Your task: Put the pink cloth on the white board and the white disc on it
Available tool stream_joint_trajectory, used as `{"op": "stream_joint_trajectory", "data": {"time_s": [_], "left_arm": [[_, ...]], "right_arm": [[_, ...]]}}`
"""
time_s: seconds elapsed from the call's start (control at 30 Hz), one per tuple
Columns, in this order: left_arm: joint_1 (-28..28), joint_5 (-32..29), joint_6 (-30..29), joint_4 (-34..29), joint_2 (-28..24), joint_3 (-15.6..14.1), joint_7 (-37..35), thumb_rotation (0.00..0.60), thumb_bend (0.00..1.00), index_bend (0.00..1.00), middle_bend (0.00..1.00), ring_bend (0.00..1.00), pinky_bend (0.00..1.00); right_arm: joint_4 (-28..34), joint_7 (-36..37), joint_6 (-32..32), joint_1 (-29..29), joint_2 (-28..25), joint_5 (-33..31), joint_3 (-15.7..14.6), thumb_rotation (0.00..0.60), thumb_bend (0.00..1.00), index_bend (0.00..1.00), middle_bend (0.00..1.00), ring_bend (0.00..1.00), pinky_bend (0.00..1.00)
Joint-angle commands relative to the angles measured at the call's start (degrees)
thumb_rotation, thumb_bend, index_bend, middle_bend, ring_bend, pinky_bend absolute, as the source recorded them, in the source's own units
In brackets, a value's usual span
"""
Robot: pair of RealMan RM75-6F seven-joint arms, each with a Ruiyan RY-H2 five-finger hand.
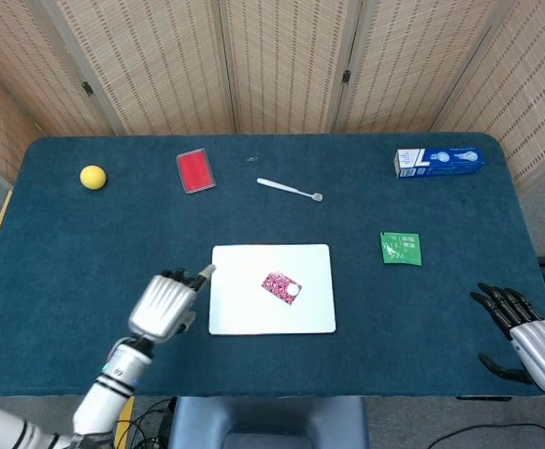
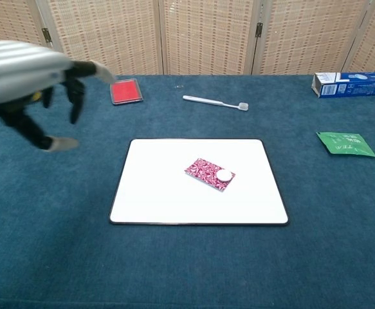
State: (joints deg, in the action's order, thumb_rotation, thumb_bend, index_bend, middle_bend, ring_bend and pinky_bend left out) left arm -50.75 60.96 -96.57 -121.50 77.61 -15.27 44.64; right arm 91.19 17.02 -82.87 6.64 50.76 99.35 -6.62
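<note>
The pink patterned cloth (image 1: 279, 285) (image 2: 208, 174) lies flat near the middle of the white board (image 1: 237, 299) (image 2: 155, 193). A small white disc (image 1: 293, 291) (image 2: 224, 175) rests on the cloth's right end. My left hand (image 1: 164, 303) (image 2: 52, 90) hovers left of the board, fingers apart, holding nothing. My right hand (image 1: 520, 331) shows only in the head view at the table's right front corner, fingers spread, empty.
Along the far side lie a yellow ball (image 1: 93, 177), a red flat case (image 1: 195, 170) (image 2: 125, 91), a white toothbrush (image 1: 289, 189) (image 2: 214, 102) and a blue-white box (image 1: 437, 161) (image 2: 352, 83). A green packet (image 1: 401, 248) (image 2: 345, 143) lies right of the board.
</note>
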Motion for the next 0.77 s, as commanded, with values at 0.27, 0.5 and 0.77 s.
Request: {"op": "stream_joint_trajectory", "data": {"time_s": [0.27,0.5,0.77], "left_arm": [[34.85,17.85,-19.75,30.63,-5.4,-10.56,-34.93,0.6,0.31,0.12,0.28,0.12,0.28],[40.89,17.13,-15.58,40.8,-5.2,-5.13,-47.74,0.6,0.31,0.12,0.25,0.1,0.24],[43.43,19.3,-13.71,41.48,-6.94,-0.45,-48.13,0.6,0.31,0.12,0.24,0.1,0.23]], "right_arm": [[4.2,-12.54,5.67,0.65,3.23,-7.91,2.77,0.6,0.19,0.0,0.0,0.0,0.0],[5.85,-19.5,7.46,0.74,5.35,-13.48,4.62,0.6,0.19,0.0,0.0,0.0,0.0],[6.98,-24.54,7.09,0.28,6.87,-15.21,5.15,0.6,0.19,0.0,0.0,0.0,0.0]]}}
